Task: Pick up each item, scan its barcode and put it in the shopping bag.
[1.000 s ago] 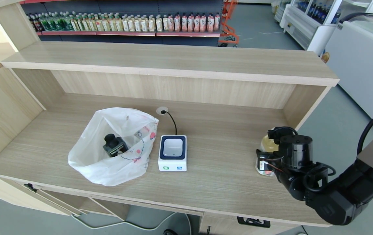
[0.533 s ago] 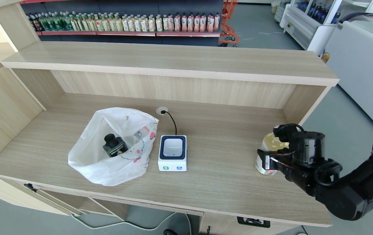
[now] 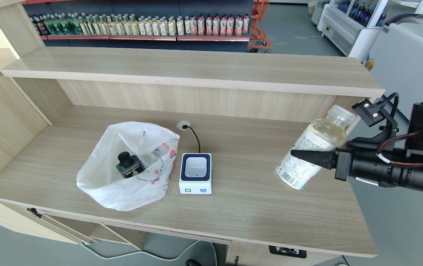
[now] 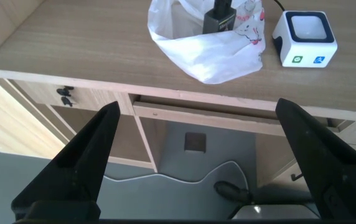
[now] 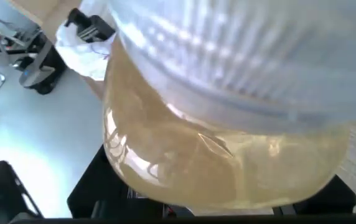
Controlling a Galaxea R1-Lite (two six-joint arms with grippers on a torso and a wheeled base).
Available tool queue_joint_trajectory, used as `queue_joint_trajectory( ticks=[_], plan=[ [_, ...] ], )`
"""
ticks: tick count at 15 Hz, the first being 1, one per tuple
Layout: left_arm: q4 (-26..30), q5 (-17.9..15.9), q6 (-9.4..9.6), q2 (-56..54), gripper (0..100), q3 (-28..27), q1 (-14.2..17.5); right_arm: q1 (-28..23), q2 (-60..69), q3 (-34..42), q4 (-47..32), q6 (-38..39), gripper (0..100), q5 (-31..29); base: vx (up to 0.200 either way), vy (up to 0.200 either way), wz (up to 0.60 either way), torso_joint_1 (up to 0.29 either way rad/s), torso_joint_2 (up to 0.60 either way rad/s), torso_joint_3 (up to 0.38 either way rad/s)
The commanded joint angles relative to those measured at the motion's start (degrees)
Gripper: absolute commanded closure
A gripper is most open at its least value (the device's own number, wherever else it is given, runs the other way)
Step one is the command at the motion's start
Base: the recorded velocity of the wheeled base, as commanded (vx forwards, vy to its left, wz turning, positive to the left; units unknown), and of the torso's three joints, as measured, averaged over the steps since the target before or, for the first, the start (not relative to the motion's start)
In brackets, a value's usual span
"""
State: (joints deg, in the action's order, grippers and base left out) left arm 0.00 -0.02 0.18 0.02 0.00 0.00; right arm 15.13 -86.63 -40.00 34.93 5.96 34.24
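Nearest me, the left gripper (image 4: pixel 193 168) is hanging in front of and above the counter's (image 3: pixel 248 199) front edge, its fingers spread wide apart with nothing between them. Just past that edge, the white shopping bag (image 3: pixel 122 188) is slumping open on the left half of the wood, with a dark item (image 3: pixel 129 164) lying inside it. The scanner (image 3: pixel 195 173) is sitting just beside the bag's right flank, its cable (image 3: pixel 195 138) running back to a hole in the top. A broad bare stretch of wood is lying between the scanner and the right end.

Over that right end, the right gripper (image 3: pixel 307 155) is clamping the bottle (image 3: pixel 295 170) around its middle. The bottle is tilting, base toward the scanner and cap (image 3: pixel 341 111) toward the counter's right side panel, which is standing close behind it. Farther back, the rear wall is closing the bay off and the upper ledge (image 3: pixel 196 70) is running across its top.

The bottle is showing clear ribbed plastic, pale yellow liquid (image 5: pixel 228 155), and a white label with a barcode near the base.
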Motion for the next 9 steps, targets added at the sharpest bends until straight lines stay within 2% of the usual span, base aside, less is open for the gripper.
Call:
queue_joint_trajectory(
  ticks=[1,2,3,5,9],
  plan=[
    [0.0,0.02,-0.01,-0.02,0,0.0,0.0,4.12,10.78,-6.15,-6.27,3.36,100,6.27,0.0,0.0,0.0,0.0,0.0,0.0],
    [0.0,0.02,-0.01,-0.02,0,0.0,0.0,5.44,11.83,-7.46,-7.68,4.5,100,7.24,0.0,0.0,0.0,0.0,0.0,0.0],
    [0.0,0.02,-0.01,-0.02,0,0.0,0.0,9.31,13.77,-10.01,-10.76,6.52,100,8.82,0.0,0.0,0.0,0.0,0.0,0.0],
    [0.0,0.02,-0.01,-0.02,0,0.0,0.0,13.52,15.61,-12.03,-14.71,6.87,100,9.7,0.0,0.0,0.0,0.0,0.0,0.0],
    [0.0,0.02,-0.01,-0.02,0,0.0,0.0,19.68,17.72,-15.29,-20.86,6.96,100,9.79,0.0,0.0,0.0,0.0,0.0,0.0]
  ],
)
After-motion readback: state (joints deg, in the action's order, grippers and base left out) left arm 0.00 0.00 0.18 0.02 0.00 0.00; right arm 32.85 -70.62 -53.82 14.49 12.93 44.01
